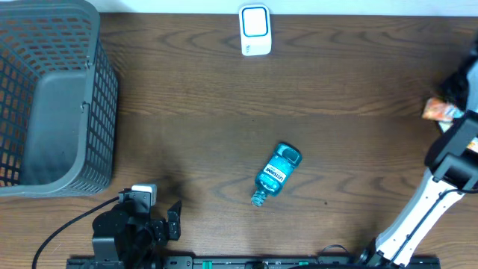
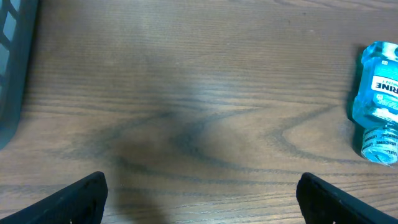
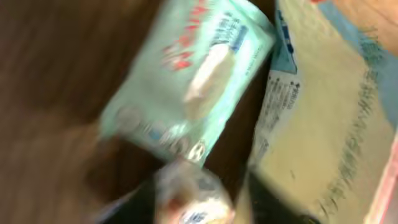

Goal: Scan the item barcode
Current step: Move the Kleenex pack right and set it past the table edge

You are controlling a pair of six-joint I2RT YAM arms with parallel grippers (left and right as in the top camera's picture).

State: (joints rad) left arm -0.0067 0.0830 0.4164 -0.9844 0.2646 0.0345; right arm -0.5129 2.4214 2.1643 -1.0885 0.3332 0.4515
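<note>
The blue mouthwash bottle lies on its side in the middle of the surface, label up, cap toward the near edge, and nothing holds it. The scanner stands at the far edge, well apart, so the step looks like fetching an item, not yet presenting it. The left hand hangs open and empty, with the bottle off to its right (a clear reach). The right hand is over a heap at the right edge, a mint-green packet beside a beige bag. Blur hides whether it grips anything. The next move calls for a grasp, a lift, and turning the barcode to the scanner. The basket sits far left, out of the way.
</note>
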